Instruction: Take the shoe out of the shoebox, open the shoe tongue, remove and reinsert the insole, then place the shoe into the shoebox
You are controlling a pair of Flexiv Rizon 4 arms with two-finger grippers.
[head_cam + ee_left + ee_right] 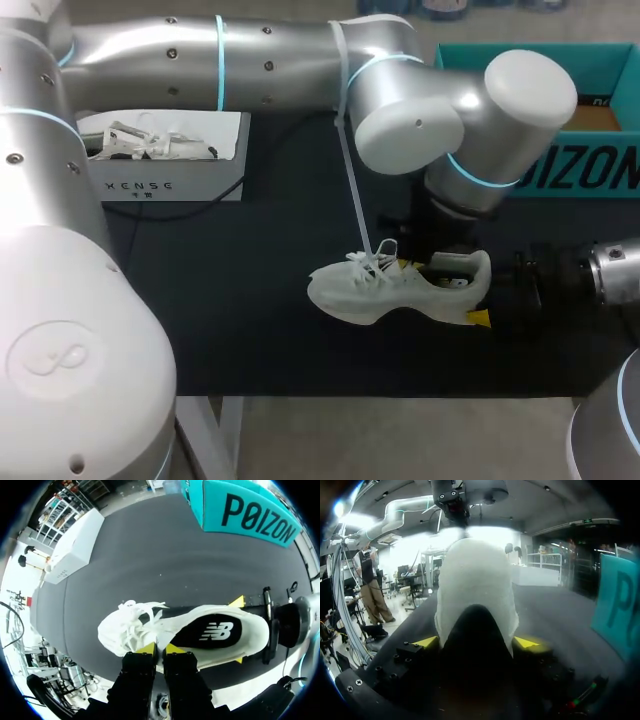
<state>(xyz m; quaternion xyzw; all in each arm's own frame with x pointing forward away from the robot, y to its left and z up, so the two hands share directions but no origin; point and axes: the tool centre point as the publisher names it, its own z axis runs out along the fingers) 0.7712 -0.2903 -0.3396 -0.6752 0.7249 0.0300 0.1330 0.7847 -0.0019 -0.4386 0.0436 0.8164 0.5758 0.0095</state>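
1. On the dark table (250,300), the white shoe (380,295) sits mid-table, well apart from both boxes.
2. The right gripper (476,642) clamps the heel from both sides. The left gripper (159,648) is pinched on the upper's edge beside the laces.
3. The black insole (210,631) lies exposed, so opening the tongue seems to be the step in hand. Hold the heel firmly and draw the edge outward gently.
4. The teal box (600,170) bears large dark lettering, the white box (170,185) small lettering, and the insole a white logo.

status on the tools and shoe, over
Right tool shut on shoe heel. Left tool pinching its side edge. Insole in. Left arm between shoe and shoebox.
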